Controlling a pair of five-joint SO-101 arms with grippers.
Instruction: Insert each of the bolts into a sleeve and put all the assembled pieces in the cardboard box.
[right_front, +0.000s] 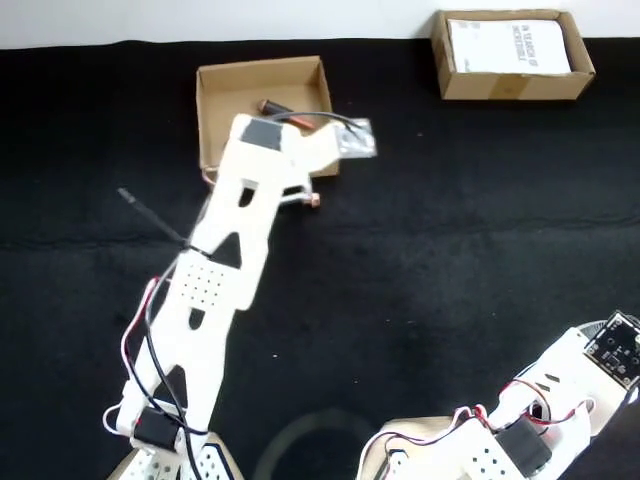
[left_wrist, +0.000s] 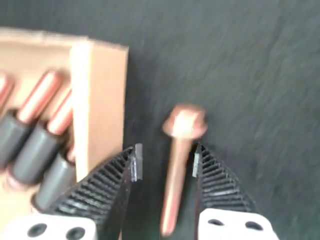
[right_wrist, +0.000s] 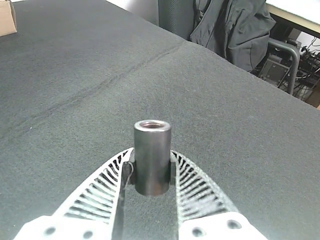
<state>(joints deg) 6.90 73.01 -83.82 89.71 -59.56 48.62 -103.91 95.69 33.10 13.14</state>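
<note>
A copper bolt (left_wrist: 182, 150) lies on the black cloth just outside the cardboard box (left_wrist: 100, 100), head pointing away from the wrist. My left gripper (left_wrist: 165, 161) is open, its fingers straddling the bolt's shank with small gaps on both sides. Several assembled pieces (left_wrist: 35, 145), copper bolts in grey sleeves, lie inside the box. From above, the left arm covers the box's (right_front: 262, 85) near right corner, with the bolt (right_front: 312, 200) beside it and one assembled piece (right_front: 285, 112) showing. My right gripper (right_wrist: 152, 170) is shut on an upright grey sleeve (right_wrist: 152, 155), lifted over the cloth.
A second cardboard box (right_front: 445, 60) holding a white leaflet stands at the back right. The right arm (right_front: 560, 400) sits folded at the front right corner. A thin dark rod (right_front: 150, 215) sticks out to the left from the left arm. Beyond the table edge hangs a jacket (right_wrist: 230, 25).
</note>
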